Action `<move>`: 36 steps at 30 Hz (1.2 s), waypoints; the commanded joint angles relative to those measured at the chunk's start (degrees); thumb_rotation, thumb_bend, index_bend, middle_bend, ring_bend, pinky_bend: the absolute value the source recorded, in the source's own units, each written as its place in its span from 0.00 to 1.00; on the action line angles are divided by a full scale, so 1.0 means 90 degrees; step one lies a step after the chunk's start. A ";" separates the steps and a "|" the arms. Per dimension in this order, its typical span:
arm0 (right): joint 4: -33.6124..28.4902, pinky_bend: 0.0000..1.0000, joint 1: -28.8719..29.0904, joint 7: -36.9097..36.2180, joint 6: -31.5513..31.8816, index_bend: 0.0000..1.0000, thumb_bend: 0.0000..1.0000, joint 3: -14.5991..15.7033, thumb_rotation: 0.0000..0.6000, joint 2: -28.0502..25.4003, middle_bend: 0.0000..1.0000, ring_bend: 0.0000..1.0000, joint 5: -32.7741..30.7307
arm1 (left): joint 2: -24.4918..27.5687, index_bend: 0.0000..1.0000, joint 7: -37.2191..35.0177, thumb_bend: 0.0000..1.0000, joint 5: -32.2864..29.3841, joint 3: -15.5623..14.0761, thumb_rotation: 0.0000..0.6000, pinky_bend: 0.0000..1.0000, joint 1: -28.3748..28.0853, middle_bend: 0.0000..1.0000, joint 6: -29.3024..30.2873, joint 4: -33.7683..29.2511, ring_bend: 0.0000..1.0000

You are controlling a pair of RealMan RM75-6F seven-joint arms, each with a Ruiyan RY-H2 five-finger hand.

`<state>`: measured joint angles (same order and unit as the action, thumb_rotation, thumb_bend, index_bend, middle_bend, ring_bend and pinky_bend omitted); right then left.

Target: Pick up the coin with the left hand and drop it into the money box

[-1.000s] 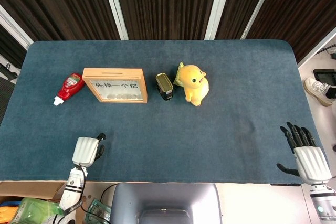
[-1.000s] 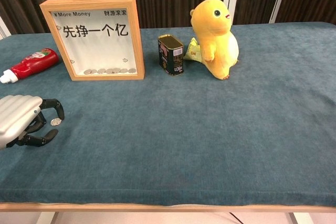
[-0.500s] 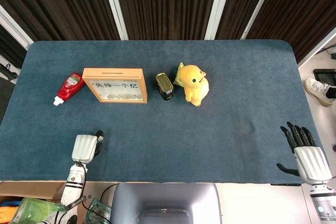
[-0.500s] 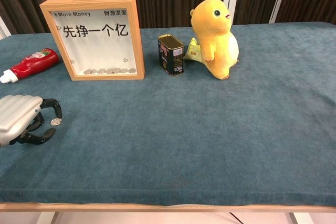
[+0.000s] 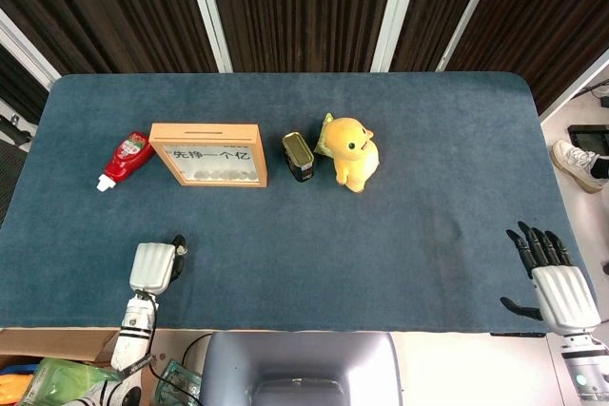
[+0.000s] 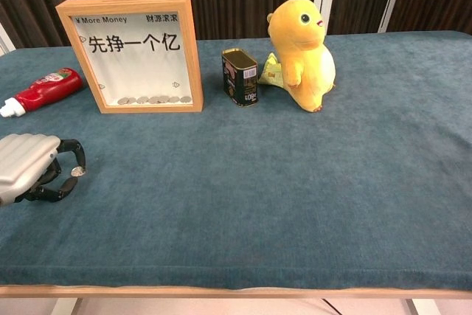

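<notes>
The wooden money box [image 6: 135, 52] holds a row of coins; the small silver coin [image 6: 76, 172] sits on the table between the left hand's fingertips — right hand [image 5: 555, 282] splayed, empty.

Yellow plush toy [image 6: 301, 51], red ketchup bottle [image 6: 44, 88], blue-green tablecloth [image 6: 295, 182].

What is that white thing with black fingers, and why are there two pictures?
It is a robot hand. One picture looks down from the robot's head, the other looks out from its chest. The left robot hand curls its fingers around a small coin on the blue table; whether it grips it yet is unclear. The right robot hand waits with spread fingers, holding nothing. Also there: a wooden money box, a ketchup bottle, a small tin and a yellow plush toy.
</notes>
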<state>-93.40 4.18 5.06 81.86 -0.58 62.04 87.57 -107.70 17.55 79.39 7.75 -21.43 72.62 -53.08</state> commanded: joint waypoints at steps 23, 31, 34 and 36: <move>-0.0007 0.00 0.0010 -0.0026 -0.0019 0.00 0.17 0.0002 1.00 -0.0012 0.00 0.00 0.0003 | -0.0089 0.57 0.0103 0.38 -0.0220 0.0093 1.00 1.00 -0.0114 1.00 -0.0065 0.0165 1.00; -0.0013 0.00 0.0020 0.0009 -0.0040 0.00 0.17 -0.0002 1.00 0.0000 0.00 0.00 -0.0012 | -0.0137 0.63 -0.0068 0.40 -0.0190 0.0092 1.00 1.00 -0.0120 1.00 0.0032 0.0285 1.00; -0.0014 0.00 0.0021 0.0013 -0.0042 0.00 0.17 0.0000 1.00 0.0003 0.00 0.00 -0.0012 | -0.0115 0.62 -0.0114 0.40 -0.0172 0.0077 1.00 1.00 -0.0111 1.00 0.0061 0.0261 1.00; -0.0012 0.00 0.0021 0.0016 -0.0041 0.00 0.17 0.0002 1.00 0.0005 0.00 0.00 -0.0008 | -0.0088 0.62 -0.0132 0.40 -0.0154 0.0061 1.00 1.00 -0.0106 1.00 0.0076 0.0222 1.00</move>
<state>-93.51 4.37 5.20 81.50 -0.56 62.09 87.50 -108.55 16.40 77.96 8.35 -22.40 73.27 -51.03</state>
